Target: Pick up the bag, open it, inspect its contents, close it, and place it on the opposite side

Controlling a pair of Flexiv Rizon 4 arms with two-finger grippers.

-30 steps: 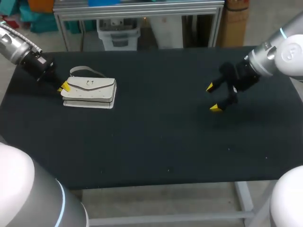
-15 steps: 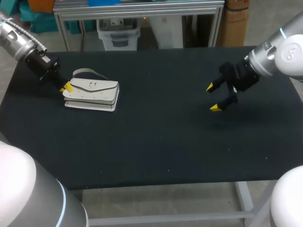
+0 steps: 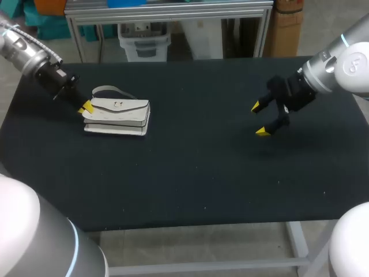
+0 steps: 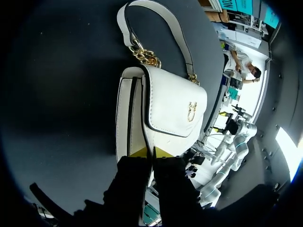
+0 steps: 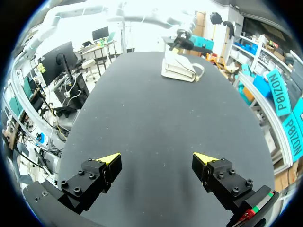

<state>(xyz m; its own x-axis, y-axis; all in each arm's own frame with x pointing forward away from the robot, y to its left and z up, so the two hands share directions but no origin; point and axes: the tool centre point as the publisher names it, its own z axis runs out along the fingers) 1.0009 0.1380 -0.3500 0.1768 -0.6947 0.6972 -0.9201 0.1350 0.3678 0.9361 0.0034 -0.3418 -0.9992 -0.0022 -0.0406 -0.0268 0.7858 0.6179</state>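
Only bag point(image 4: 165, 109) edge between left fingers point(image 4: 139, 152)

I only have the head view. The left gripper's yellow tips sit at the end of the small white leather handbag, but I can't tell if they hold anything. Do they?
Observer: Yes. In the left wrist view the left gripper has its tips almost together, closed on the side edge of the white leather handbag's front panel, just below the flap.
Operator: Is that flap lifted at all?
Observer: No. It lies flat against the body, with the gold clasp at its front edge.
Operator: How is the handle fixed on?
Observer: The white handle joins the bag through short gold chain links at each end, ahead of the gripper.
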